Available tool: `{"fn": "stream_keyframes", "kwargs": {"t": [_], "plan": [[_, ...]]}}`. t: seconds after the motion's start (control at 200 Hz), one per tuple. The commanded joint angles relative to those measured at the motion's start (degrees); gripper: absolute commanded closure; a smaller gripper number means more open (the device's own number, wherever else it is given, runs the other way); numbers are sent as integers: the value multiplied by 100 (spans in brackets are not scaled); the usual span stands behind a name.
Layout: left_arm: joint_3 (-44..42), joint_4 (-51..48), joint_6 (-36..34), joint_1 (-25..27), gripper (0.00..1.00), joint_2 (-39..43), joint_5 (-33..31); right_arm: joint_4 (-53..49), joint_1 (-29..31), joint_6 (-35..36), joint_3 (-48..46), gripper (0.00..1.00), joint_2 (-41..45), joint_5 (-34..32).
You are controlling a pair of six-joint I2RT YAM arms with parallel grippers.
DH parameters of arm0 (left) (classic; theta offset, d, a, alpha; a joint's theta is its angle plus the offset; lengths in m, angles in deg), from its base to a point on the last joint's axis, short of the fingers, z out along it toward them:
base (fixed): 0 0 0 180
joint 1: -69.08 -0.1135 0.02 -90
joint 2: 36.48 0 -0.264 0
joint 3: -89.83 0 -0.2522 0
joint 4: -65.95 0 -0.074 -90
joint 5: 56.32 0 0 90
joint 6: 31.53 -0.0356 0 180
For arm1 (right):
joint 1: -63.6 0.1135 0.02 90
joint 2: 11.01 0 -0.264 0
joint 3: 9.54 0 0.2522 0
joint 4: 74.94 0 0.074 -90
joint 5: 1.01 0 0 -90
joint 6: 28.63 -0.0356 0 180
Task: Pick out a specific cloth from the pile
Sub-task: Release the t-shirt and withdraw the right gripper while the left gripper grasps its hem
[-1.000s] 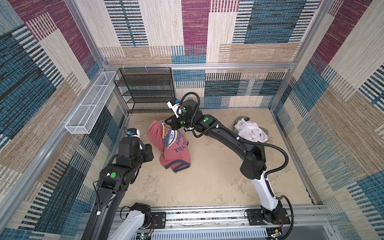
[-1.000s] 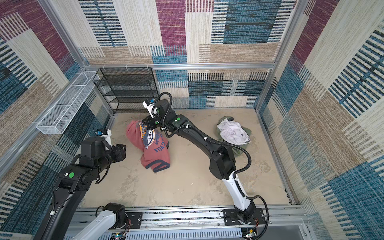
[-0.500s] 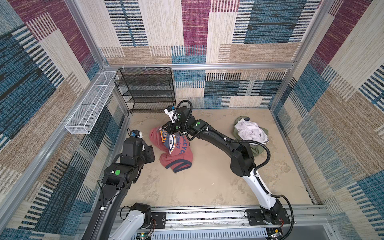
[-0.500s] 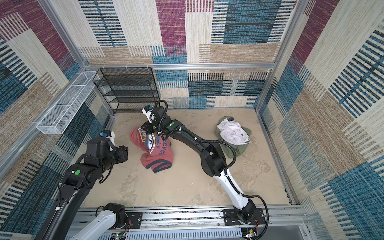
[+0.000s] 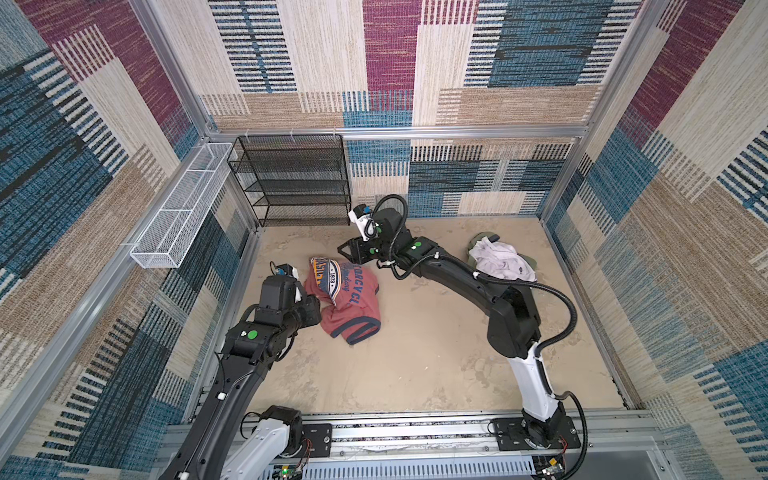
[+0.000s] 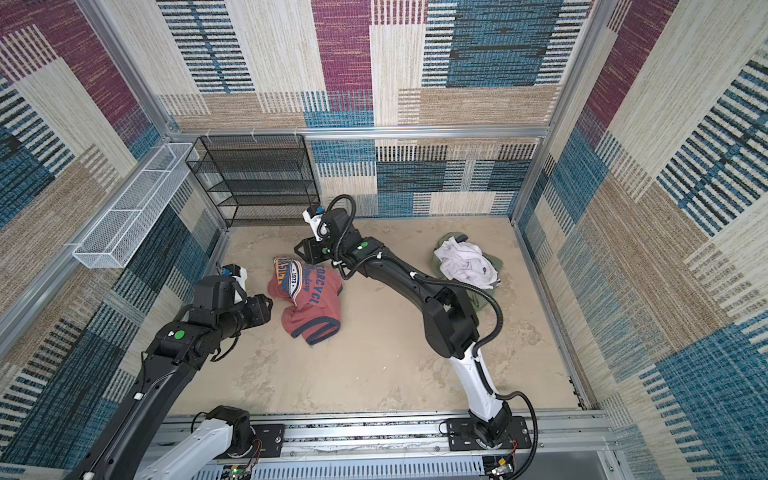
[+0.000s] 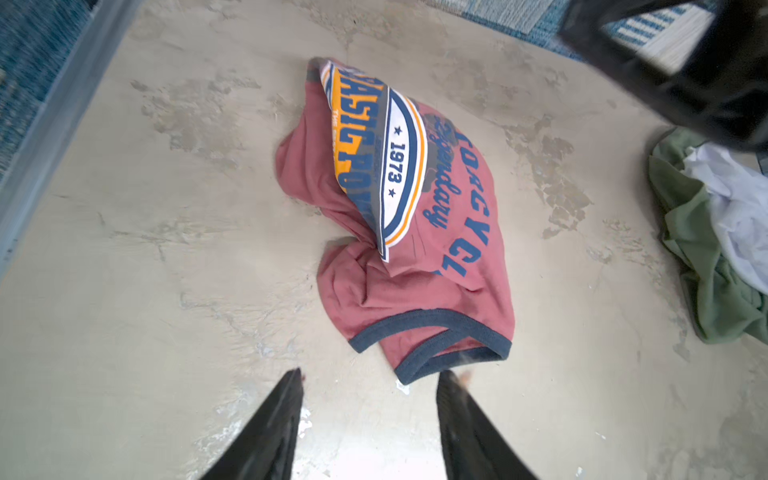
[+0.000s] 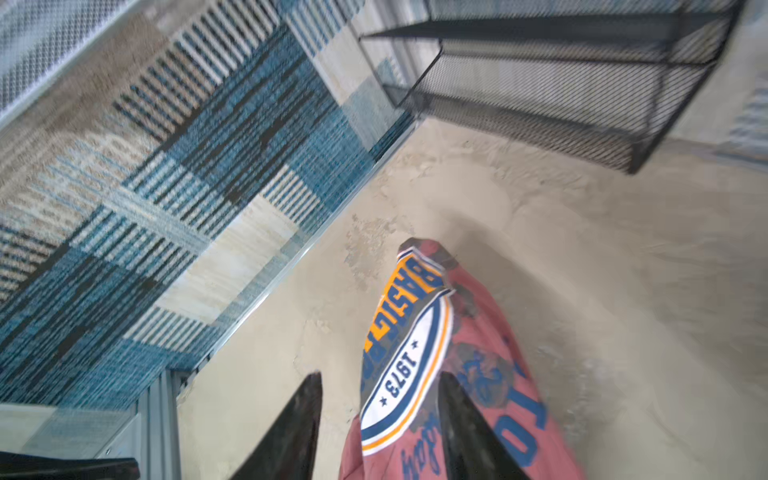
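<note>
Left wall: a white wire basket is mounted on the rail, and a black mesh shelf stands against the back wall beside it. Left gripper: jaws apart with nothing between them, tips well above the sandy floor and just short of the navy hem. The cloth lies crumpled on the floor left of centre in both top views, between the two grippers. Its round 1973 badge is folded over on top and its navy-trimmed opening faces the left gripper. Right gripper: jaws apart, poised over the badge end of the cloth. Its wrist view shows the badge in the gap between the jaws, with no clamping evident. The pile sits near the right wall, well apart from the cloth: a white garment lying on an olive-green garment.
</note>
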Motion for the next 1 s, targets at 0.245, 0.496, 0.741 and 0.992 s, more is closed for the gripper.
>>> {"fn": "stream_keyframes", "kwargs": {"t": [0.245, 0.496, 0.741, 0.992], "plan": [[-814, 708, 544, 726, 47, -503, 423, 1383, -616, -436, -3096, 50, 1970, -126], [-1064, 1111, 675, 1454, 49, -1249, 223, 1427, -755, -426, -4278, 50, 2692, -240], [-914, 1292, 769, 1905, 53, -2082, -111, 1433, -913, -464, -4717, 50, 3041, -320], [-922, 1416, 854, 1996, 57, -2499, -442, 1405, -1038, -449, -4858, 50, 3175, -319]]}}
